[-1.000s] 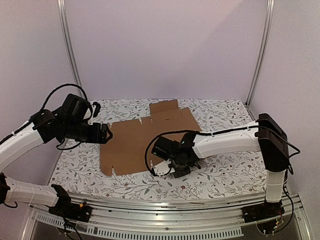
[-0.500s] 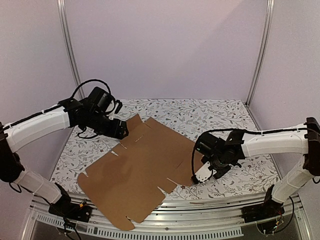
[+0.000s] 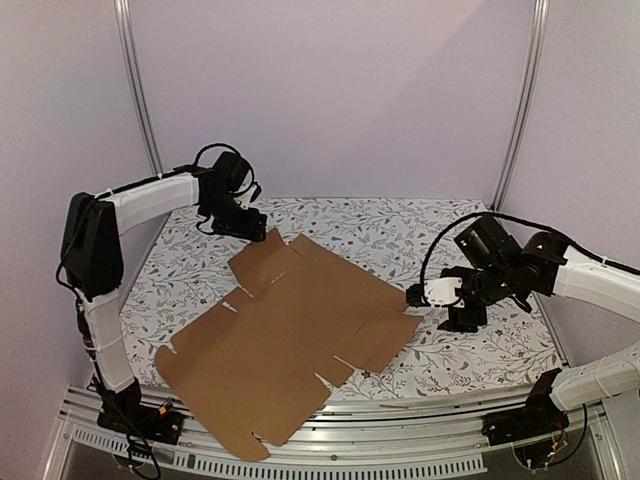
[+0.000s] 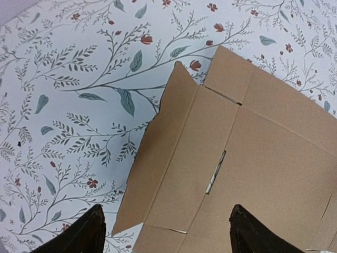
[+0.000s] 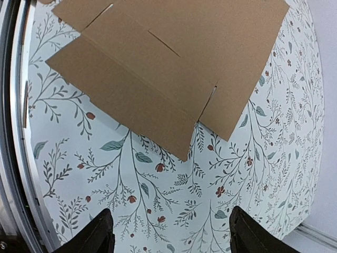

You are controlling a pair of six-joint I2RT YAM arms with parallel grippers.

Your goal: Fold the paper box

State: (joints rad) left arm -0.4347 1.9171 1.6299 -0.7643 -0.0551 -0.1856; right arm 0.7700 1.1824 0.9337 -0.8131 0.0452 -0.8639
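The paper box (image 3: 290, 345) lies as a flat brown cardboard sheet, turned diagonally on the flowered tablecloth, its near corner reaching over the front rail. My left gripper (image 3: 254, 227) hovers open above the sheet's far corner flap (image 4: 184, 158), with nothing between its fingers (image 4: 87, 232). My right gripper (image 3: 455, 312) is open too. It hangs over bare tablecloth just right of the sheet's right corner (image 5: 184, 153), clear of the cardboard, which fills the top of the right wrist view. Its fingertips (image 5: 253, 232) hold nothing.
A metal rail (image 3: 400, 405) runs along the front table edge. Two upright posts (image 3: 140, 100) stand at the back corners against pale walls. Flowered tablecloth (image 3: 400, 225) shows behind and to the right of the sheet.
The sheet was swung and slid toward the front edge. My right gripper opened, let go and drew back right. My left arm moved to the sheet's far corner.
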